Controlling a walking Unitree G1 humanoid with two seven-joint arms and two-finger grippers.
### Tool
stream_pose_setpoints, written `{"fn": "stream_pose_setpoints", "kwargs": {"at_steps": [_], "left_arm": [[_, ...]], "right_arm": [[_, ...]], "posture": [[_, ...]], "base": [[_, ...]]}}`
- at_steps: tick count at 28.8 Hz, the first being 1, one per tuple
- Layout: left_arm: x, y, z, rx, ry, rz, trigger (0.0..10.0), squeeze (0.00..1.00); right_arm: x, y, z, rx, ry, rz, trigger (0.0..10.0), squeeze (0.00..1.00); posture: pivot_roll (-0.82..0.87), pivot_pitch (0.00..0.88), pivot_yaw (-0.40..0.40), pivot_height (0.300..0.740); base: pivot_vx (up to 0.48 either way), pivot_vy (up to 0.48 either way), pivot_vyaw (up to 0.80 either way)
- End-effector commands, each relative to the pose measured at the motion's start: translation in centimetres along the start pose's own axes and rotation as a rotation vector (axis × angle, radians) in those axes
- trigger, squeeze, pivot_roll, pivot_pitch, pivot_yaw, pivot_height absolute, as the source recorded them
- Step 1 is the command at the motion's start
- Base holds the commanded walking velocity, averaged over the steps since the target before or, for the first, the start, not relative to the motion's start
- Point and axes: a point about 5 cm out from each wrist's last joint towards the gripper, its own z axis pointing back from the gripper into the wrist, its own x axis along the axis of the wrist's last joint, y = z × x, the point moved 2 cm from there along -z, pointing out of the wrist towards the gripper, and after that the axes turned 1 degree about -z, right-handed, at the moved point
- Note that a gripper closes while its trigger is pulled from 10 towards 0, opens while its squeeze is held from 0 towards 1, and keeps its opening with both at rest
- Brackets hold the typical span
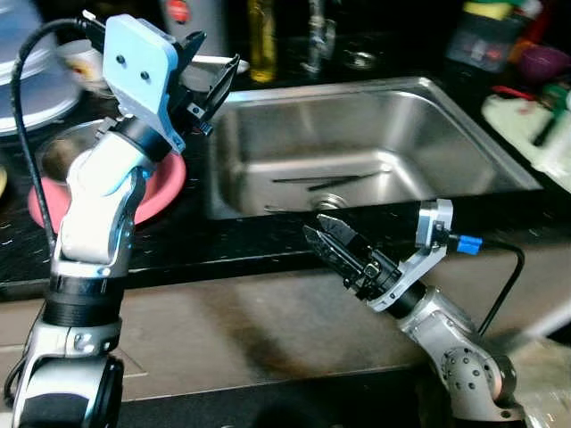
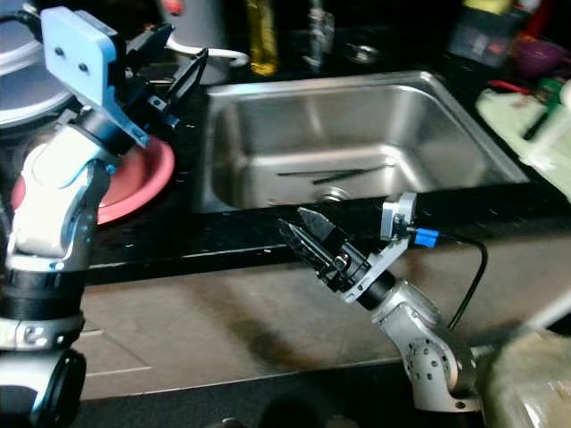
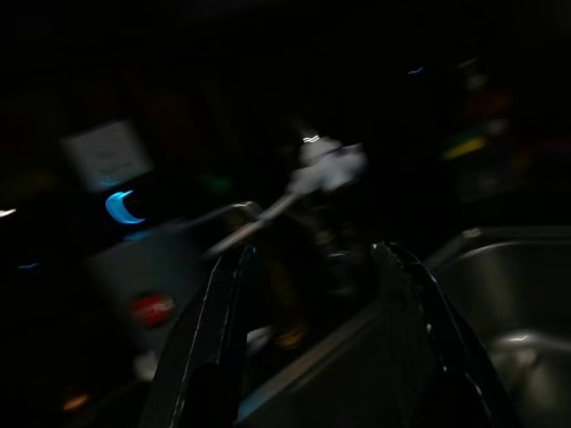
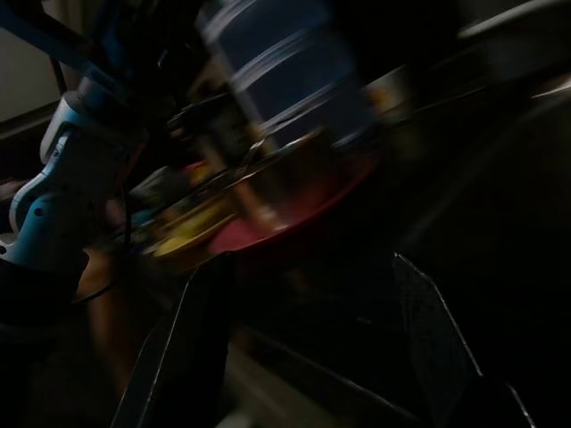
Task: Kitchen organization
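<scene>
A steel sink (image 1: pixel 268 125) is set into the black counter (image 1: pixel 223 242), and thin dark utensils (image 1: pixel 330 179) lie near its drain. My left gripper (image 1: pixel 212 64) is raised over the sink's back left corner. It is open, with nothing between its fingers (image 3: pixel 210 339). My right gripper (image 1: pixel 314 226) hovers low at the counter's front edge, before the sink, pointing left. It is open and empty too. A pink plate (image 1: pixel 168 185) lies left of the sink, partly hidden by my left arm.
A metal bowl (image 1: pixel 61 147) sits on the pink plate, with a large plastic container behind. A yellow oil bottle (image 1: pixel 261 40) and a metal faucet stand behind the sink. White items (image 1: pixel 526 120) and a purple bowl (image 1: pixel 544 62) crowd the right counter.
</scene>
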Motion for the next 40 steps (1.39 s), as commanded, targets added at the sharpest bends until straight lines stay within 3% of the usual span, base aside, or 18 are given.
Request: {"fn": "stream_pose_setpoints", "kwargs": {"at_steps": [1,17,28,38,40], "left_arm": [[-0.2,-0.2,0.4,0.013,0.030,-0.008,10.0,0.00],[-0.6,-1.8,2.1,0.083,0.105,0.077,10.0,0.00],[-2.9,-1.6,5.1,0.186,0.244,0.015,10.0,0.00],[-3.4,-1.0,6.3,0.209,0.268,-0.012,10.0,0.00],[-3.5,-0.9,6.8,0.198,0.275,-0.077,10.0,0.00]], "right_arm": [[-0.4,-0.1,-0.1,-0.001,0.010,-0.005,10.0,0.00],[-0.6,-0.4,-0.2,-0.008,0.015,0.002,10.0,0.00],[-0.8,-0.4,-0.2,0.007,0.031,0.009,10.0,0.00],[-0.9,-0.4,-0.2,0.008,0.037,0.007,10.0,0.00],[-0.8,-0.4,-0.2,0.007,0.037,0.006,10.0,0.00]], "posture": [[-0.05,0.075,0.027,0.740],[-0.04,0.071,0.023,0.740],[-0.04,0.064,0.017,0.740],[-0.04,0.065,0.014,0.740],[-0.04,0.068,0.014,0.740]], "base": [[0.000,0.000,0.80],[0.000,0.000,0.10],[0.000,0.000,0.49],[0.000,0.000,0.09],[0.000,0.000,0.00]]}}
